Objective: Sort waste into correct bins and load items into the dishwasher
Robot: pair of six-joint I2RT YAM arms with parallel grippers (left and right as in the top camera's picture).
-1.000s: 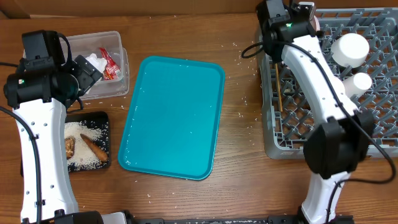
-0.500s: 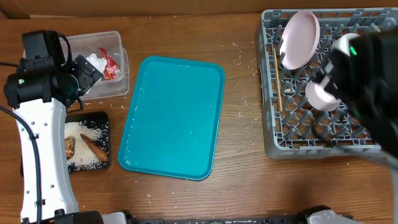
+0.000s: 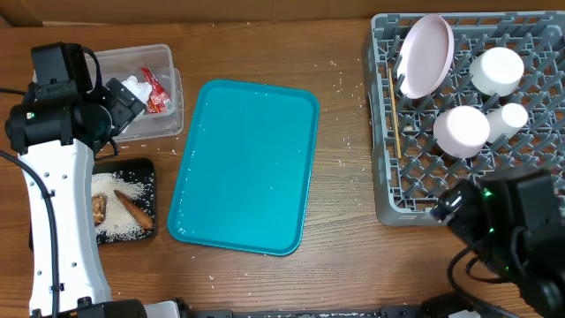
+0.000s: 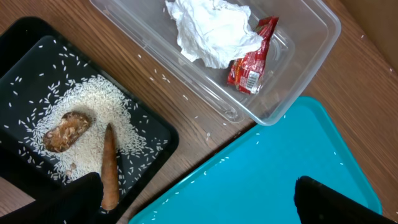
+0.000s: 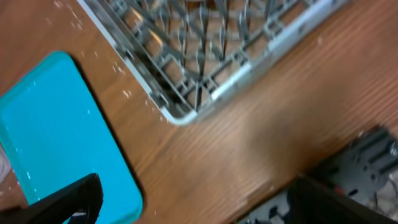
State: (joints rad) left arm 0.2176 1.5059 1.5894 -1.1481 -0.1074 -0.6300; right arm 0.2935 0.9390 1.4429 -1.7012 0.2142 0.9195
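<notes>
The right tool (image 5: 199,200) hangs spread and empty over the surface (image 5: 261,130). The left tool (image 4: 199,205) is likewise spread and empty, above the black tray (image 4: 18,43) with two brown scraps (image 4: 67,130) and rice (image 4: 93,99). Farther off, the clear tub (image 3: 177,88) holds one napkin (image 4: 211,31) and a red wrapper (image 4: 252,59). The rack (image 3: 379,106) carries one plate (image 3: 426,55), three upturned cups (image 3: 497,69) and one stick (image 3: 395,115).

Legible text: none in any view.
Wrapper (image 4: 252,59): red, lying in the tub (image 4: 320,38) beside the napkin (image 4: 211,31); it carries a small white panel with dark print, seemingly fine lines, too small to read.
Wrapper, overhead: red and white only; print not resolved.
Brand/number: cannot tell.
Right wrist view: blurred; nothing readable.
</notes>
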